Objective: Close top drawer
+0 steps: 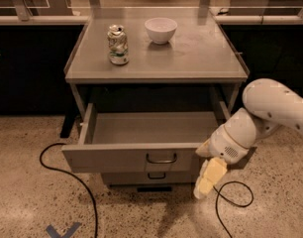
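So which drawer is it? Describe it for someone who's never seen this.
Find the grey cabinet with a can and white bowl on top. Directly under its top, the top drawer is pulled out, the gripper hanging by its front's right end. Unlike the shorter-fronted drawer below, it stands open.
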You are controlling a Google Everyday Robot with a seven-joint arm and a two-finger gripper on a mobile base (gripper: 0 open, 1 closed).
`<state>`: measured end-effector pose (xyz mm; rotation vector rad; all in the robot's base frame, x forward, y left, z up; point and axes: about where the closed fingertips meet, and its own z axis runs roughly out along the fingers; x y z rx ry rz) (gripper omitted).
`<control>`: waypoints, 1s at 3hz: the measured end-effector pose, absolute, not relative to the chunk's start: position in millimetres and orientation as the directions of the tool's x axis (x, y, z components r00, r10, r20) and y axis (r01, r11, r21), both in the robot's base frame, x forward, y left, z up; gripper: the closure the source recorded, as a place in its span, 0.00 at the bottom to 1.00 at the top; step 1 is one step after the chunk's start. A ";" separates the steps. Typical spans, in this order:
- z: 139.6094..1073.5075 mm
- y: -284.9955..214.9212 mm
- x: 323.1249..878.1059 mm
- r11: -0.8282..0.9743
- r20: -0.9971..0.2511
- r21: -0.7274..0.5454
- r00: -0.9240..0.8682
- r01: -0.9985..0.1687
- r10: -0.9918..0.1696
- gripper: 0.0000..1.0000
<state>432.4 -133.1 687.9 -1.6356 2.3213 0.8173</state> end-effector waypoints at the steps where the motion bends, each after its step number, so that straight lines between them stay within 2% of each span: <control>1: 699.3 -123.7 476.1 0.282 -0.484 0.281 -0.389 -0.917 -0.784 0.00; 2: 709.4 -115.2 513.9 0.317 -0.513 0.241 -0.398 -0.917 -0.761 0.00; 3: 709.4 -115.2 514.0 0.317 -0.513 0.241 -0.398 -0.917 -0.760 0.00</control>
